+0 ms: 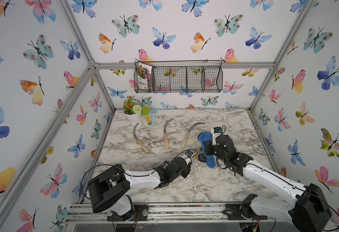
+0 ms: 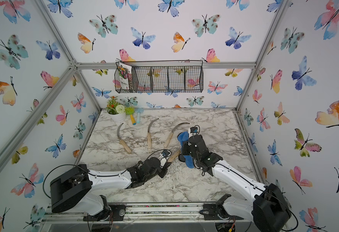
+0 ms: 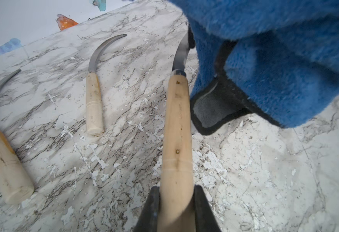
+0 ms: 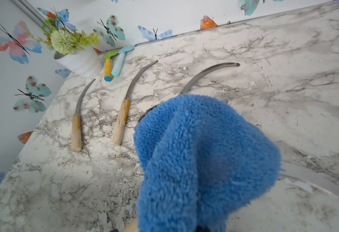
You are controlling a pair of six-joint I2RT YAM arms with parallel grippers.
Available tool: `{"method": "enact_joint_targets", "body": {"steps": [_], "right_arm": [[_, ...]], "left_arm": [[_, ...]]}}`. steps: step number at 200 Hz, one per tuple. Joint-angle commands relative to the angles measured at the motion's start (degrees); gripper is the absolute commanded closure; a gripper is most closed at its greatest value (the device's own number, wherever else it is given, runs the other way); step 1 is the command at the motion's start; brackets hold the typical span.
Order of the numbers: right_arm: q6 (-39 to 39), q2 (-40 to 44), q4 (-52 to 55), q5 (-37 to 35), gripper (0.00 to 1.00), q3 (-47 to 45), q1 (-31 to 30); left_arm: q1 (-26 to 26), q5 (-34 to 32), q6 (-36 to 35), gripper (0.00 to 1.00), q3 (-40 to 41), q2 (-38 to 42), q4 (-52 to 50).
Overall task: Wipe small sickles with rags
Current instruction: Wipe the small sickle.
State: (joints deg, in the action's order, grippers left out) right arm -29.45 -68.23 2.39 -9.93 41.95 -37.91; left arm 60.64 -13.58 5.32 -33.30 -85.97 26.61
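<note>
Left gripper (image 3: 175,209) clamps a sickle (image 3: 176,130) by its wooden handle, near the table's (image 1: 184,190) middle. The sickle is stiff and light with a sharp blade, so hold the handle. Right gripper (image 1: 207,148) is closed on the soft rag (image 4: 200,160), apparently wrapped over the blade. Both wrist views show blade meeting rag.

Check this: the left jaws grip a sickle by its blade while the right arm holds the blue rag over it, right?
No: the left jaws grip the sickle by its wooden handle, per the left wrist view. The rag part stands.
</note>
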Motion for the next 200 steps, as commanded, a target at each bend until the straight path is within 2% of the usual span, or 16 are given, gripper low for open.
{"method": "enact_joint_targets", "body": {"steps": [1,25,50,78,117,153,168,200], "right_arm": [[1.5,-1.9,0.9,-2.7,0.98,1.3,-0.2],[2.0,-5.5,0.7,-2.3,0.97,1.5,-0.2],[2.0,-9.5,0.8,-2.2,0.97,1.6,-0.2],[1.5,-12.0,1.1,-3.2,0.97,1.3,-0.3],[1.2,-11.4,0.0,-2.4,0.98,0.2,-0.4],[1.6,-10.7,0.3,-0.8,0.98,0.5,-0.8],[1.6,-10.6,0.6,0.0,0.98,0.6,-2.2],[0.9,-7.7,-0.6,3.2,0.98,-0.8,-6.0]], "left_arm": [[-1.1,4.6,-6.7,1.0,2.4,0.5,13.2],[-1.7,4.8,-9.3,1.0,4.0,0.1,18.9],[-3.2,9.5,-11.2,1.0,5.8,-1.0,25.2],[-4.3,11.5,-11.8,1.0,6.0,-2.7,27.7],[-4.4,14.3,-11.0,1.0,1.6,-4.5,21.7],[-5.0,17.8,-10.9,1.0,2.9,-2.9,19.0],[-5.6,19.5,-11.5,1.0,2.3,-1.5,14.9],[-7.6,23.0,-12.4,1.0,3.2,-1.3,14.7]]}}
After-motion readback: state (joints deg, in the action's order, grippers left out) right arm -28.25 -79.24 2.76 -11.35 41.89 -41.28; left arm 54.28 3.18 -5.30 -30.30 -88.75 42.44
